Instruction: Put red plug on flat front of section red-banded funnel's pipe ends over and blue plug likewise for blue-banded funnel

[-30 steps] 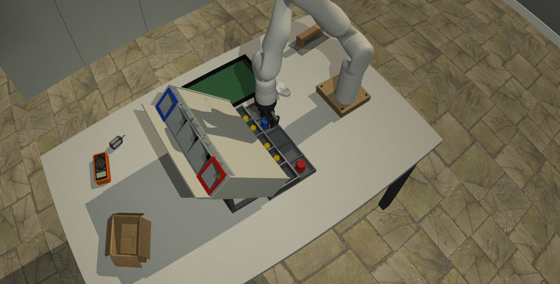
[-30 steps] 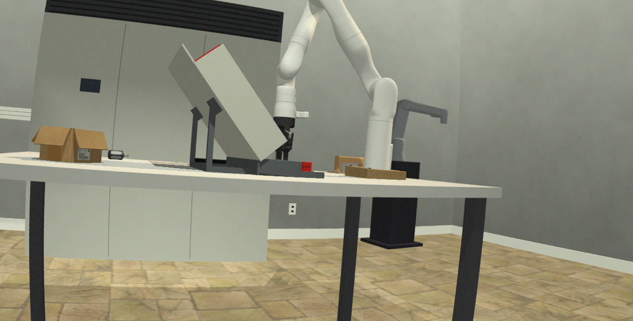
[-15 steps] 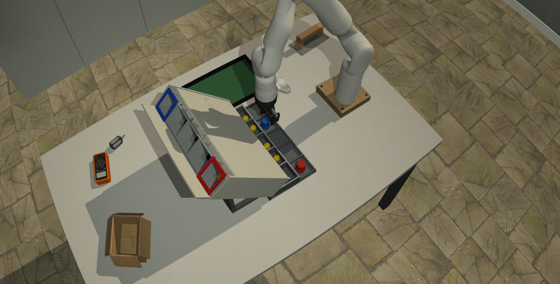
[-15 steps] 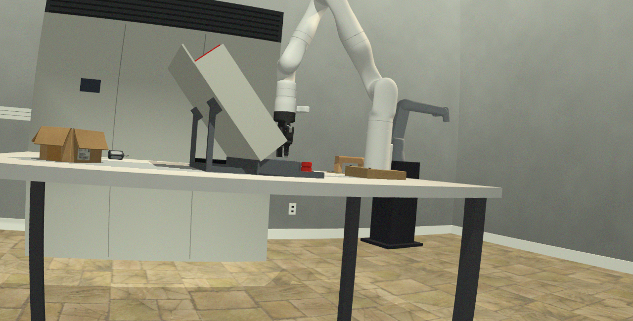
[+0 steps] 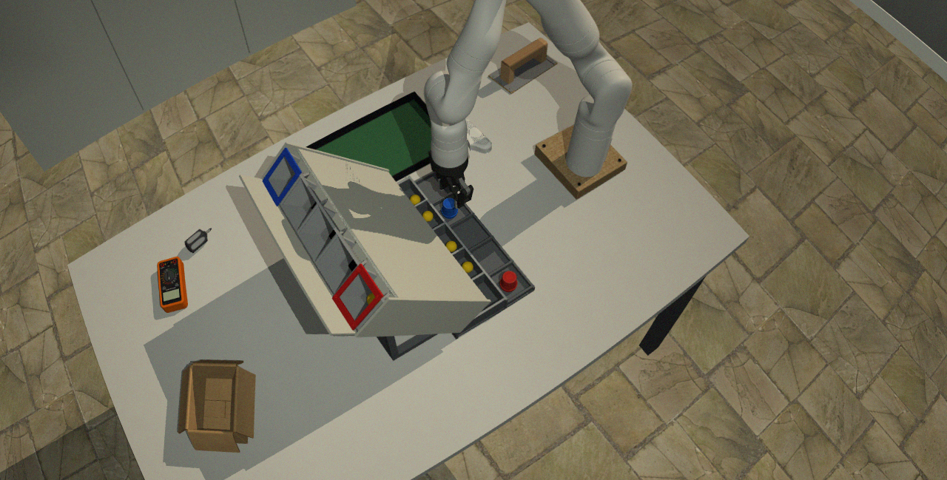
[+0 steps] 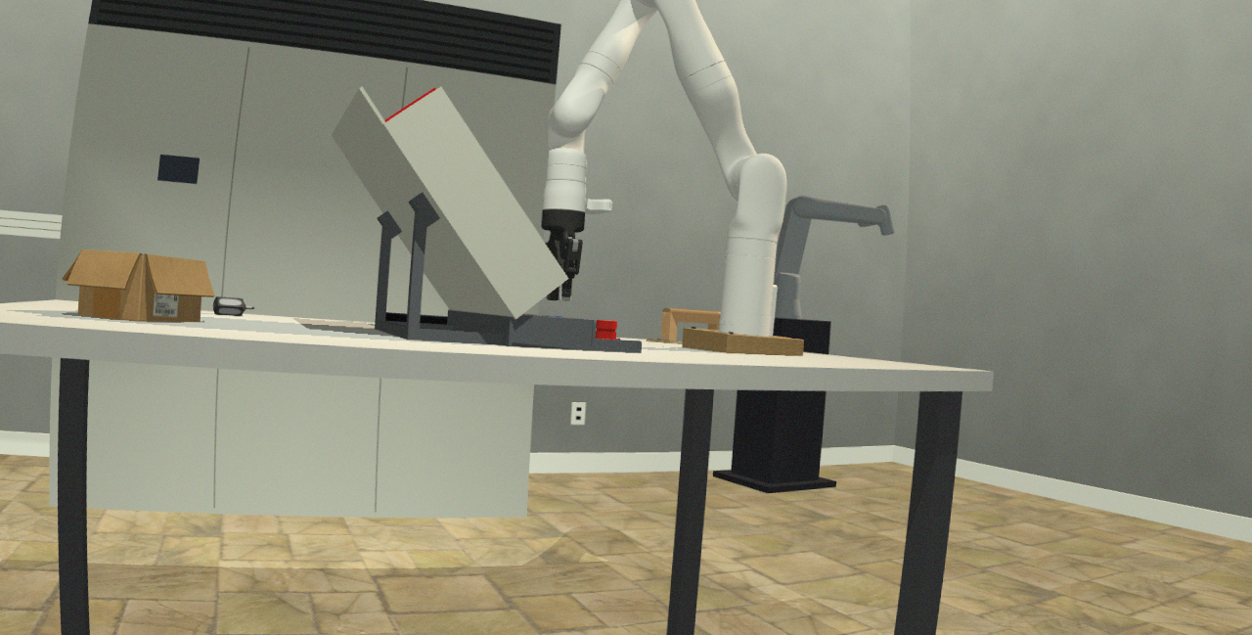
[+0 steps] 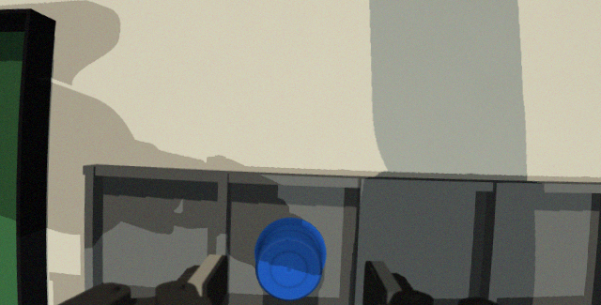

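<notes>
My gripper is open and empty, pointing down above the blue plug. The blue plug stands upright on the flat front part of the second section from the green tray's end. The red plug stands on the front part of the section at the opposite end. The blue-banded funnel and red-banded funnel top the tilted cover. A yellow marble shows in the red funnel. Several yellow marbles lie in the sections' rear parts. The pipes are hidden.
A green tray with a black rim lies beside the sections. A wood-handled trowel lies beyond the arm's wooden base. A cardboard box, an orange multimeter and a small dark tool are behind the cover.
</notes>
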You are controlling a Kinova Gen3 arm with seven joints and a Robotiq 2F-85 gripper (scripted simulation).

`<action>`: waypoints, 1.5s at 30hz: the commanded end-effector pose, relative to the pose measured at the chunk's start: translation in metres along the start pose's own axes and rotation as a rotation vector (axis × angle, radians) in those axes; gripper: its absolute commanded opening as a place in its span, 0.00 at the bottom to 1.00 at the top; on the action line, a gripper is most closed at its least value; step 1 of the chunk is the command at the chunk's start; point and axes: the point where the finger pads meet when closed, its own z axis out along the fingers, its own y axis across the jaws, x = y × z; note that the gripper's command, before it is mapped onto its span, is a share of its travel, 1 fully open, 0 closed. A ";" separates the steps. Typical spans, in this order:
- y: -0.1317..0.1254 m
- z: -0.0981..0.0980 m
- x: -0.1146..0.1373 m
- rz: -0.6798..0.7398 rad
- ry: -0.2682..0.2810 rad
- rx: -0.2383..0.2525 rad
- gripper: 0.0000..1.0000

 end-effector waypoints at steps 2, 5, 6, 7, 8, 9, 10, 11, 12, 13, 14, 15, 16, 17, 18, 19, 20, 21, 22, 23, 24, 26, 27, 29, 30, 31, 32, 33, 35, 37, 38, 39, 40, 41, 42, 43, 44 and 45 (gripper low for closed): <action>-0.002 -0.005 -0.003 -0.005 -0.009 0.004 0.65; -0.002 -0.005 -0.003 -0.005 -0.009 0.004 0.65; -0.002 -0.005 -0.003 -0.005 -0.009 0.004 0.65; -0.002 -0.005 -0.003 -0.005 -0.009 0.004 0.65; -0.002 -0.005 -0.003 -0.005 -0.009 0.004 0.65; -0.002 -0.005 -0.003 -0.005 -0.009 0.004 0.65; -0.002 -0.026 -0.002 -0.004 -0.009 0.005 0.65; -0.002 -0.026 -0.002 -0.004 -0.009 0.005 0.65; -0.002 -0.026 -0.002 -0.004 -0.009 0.005 0.65; -0.002 -0.026 -0.002 -0.004 -0.009 0.005 0.65; -0.002 -0.026 -0.002 -0.004 -0.009 0.005 0.65; -0.002 -0.026 -0.002 -0.004 -0.009 0.005 0.65; -0.002 -0.026 -0.002 -0.004 -0.009 0.005 0.65; -0.002 -0.026 -0.002 -0.004 -0.009 0.005 0.65; -0.002 -0.026 -0.002 -0.004 -0.009 0.005 0.65; -0.002 -0.026 -0.002 -0.004 -0.009 0.005 0.65; -0.002 -0.026 -0.002 -0.004 -0.009 0.005 0.65; -0.002 -0.026 -0.002 -0.004 -0.009 0.005 0.65; -0.002 -0.026 -0.002 -0.004 -0.009 0.005 0.65; -0.002 -0.026 -0.002 -0.004 -0.009 0.005 0.65; -0.002 -0.026 -0.002 -0.004 -0.009 0.005 0.65; -0.002 -0.026 -0.002 -0.004 -0.009 0.005 0.65; -0.002 -0.072 -0.002 -0.006 -0.009 0.005 0.65; -0.002 -0.072 -0.002 -0.006 -0.009 0.005 0.65; -0.002 -0.072 -0.002 -0.006 -0.009 0.005 0.65; -0.002 -0.072 -0.002 -0.006 -0.009 0.005 0.65; -0.002 -0.072 -0.002 -0.006 -0.009 0.005 0.65; -0.002 -0.072 -0.002 -0.006 -0.009 0.005 0.65; -0.002 -0.072 -0.002 -0.006 -0.009 0.005 0.65; -0.002 -0.072 -0.002 -0.006 -0.009 0.005 0.65; -0.002 -0.072 -0.002 -0.006 -0.009 0.005 0.65; -0.002 -0.072 -0.002 -0.006 -0.009 0.005 0.65; -0.002 -0.072 -0.002 -0.006 -0.009 0.005 0.65; -0.002 -0.072 -0.002 -0.006 -0.009 0.005 0.65; -0.002 -0.072 -0.002 -0.006 -0.009 0.005 0.65; -0.002 -0.072 -0.002 -0.006 -0.009 0.005 0.65; 0.033 -0.125 -0.029 -0.005 -0.009 0.005 0.65; 0.033 -0.125 -0.029 -0.005 -0.009 0.005 0.65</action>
